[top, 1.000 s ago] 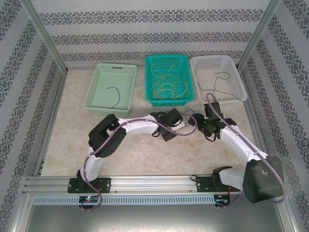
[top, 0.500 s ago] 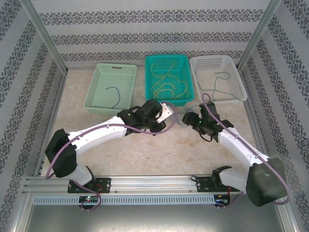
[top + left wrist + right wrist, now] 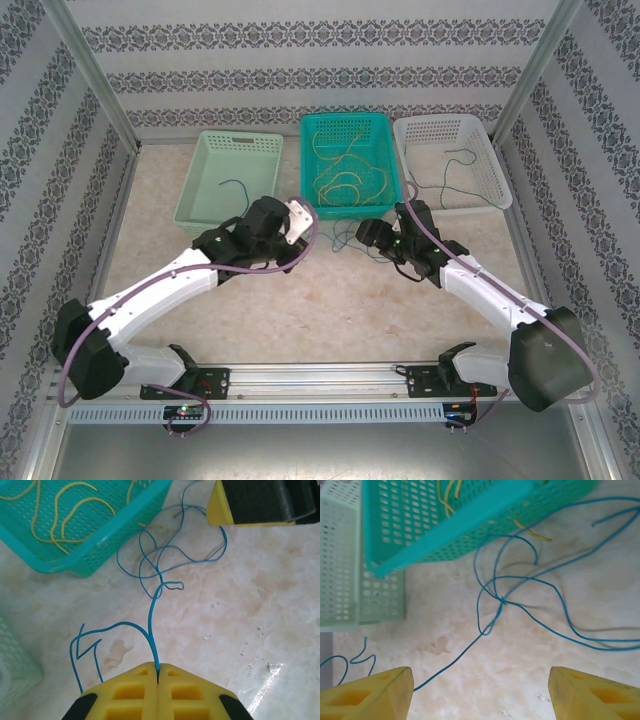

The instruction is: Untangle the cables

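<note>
The pale marbled table (image 3: 330,310) carried three perforated plastic baskets in a row along its far edge: a pale green one (image 3: 240,137) on the left, a teal one (image 3: 345,118) in the middle and a white one (image 3: 440,122) on the right. Both white arms reached toward the ground in front of the teal basket.

The left gripper (image 3: 157,672) had its yellow foam pads pressed tight together, pinching a thin blue cable (image 3: 151,620) that rose straight from the seam. The right gripper (image 3: 480,690) stood wide apart with nothing between its fingers, poised over the same cable.

That blue cable lay in loose, crossing loops on the table just beside the teal basket's near wall, meeting at what looked like a knot (image 3: 502,601). Thin yellow cables (image 3: 345,180) curled inside the teal basket. A dark blue wire (image 3: 238,195) lay in the pale green basket and a dark green wire (image 3: 455,160) in the white one.
</note>
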### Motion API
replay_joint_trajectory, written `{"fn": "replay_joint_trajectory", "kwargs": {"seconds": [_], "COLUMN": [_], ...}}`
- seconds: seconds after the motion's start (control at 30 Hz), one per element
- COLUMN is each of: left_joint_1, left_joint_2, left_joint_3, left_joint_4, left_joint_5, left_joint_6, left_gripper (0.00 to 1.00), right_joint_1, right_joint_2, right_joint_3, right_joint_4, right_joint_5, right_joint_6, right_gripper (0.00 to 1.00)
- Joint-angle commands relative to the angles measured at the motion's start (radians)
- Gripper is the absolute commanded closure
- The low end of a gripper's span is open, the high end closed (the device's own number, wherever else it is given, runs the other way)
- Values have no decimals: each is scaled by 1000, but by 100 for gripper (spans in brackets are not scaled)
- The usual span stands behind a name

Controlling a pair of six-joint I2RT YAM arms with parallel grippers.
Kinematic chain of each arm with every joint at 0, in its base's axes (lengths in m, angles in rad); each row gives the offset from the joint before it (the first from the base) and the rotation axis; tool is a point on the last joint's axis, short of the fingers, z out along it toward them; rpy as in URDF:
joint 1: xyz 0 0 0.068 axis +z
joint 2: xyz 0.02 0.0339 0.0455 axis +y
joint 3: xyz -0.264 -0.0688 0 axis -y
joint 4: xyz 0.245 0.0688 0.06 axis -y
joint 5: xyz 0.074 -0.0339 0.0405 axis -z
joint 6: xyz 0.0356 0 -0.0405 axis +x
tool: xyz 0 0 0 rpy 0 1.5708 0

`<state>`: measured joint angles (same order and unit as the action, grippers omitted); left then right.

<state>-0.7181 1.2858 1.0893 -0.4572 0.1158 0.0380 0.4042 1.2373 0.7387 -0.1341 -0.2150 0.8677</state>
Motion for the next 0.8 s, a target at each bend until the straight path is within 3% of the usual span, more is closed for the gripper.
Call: {"fn": "replay_joint_trajectory", "kwargs": {"seconds": [0.0,0.17,0.33,0.47,0.77], "left_joint_1": [19,19,19,19,14], "left_joint_2": [-43,-41,-39,-33,-19], "left_joint_3": [17,1,-6,-11,-16], "left_joint_4": [-28,0,25,40,74], "left_joint_5": [41,43,49,31,44], "left_joint_6": [7,-9,1,19,40], "left_gripper": [100,100,100,100,100], "right_joint_1": [20,63,75,94,189], "right_joint_2": [12,45,14,10,83], "right_joint_3": [23,35,-54,-52,-34], "right_joint_4": [125,133,306,368,497], "right_joint_5": [-54,-110,-111,-150,-106], "right_joint_6": [107,313,533,611,787], "right_gripper": [28,26,24,23,20]}}
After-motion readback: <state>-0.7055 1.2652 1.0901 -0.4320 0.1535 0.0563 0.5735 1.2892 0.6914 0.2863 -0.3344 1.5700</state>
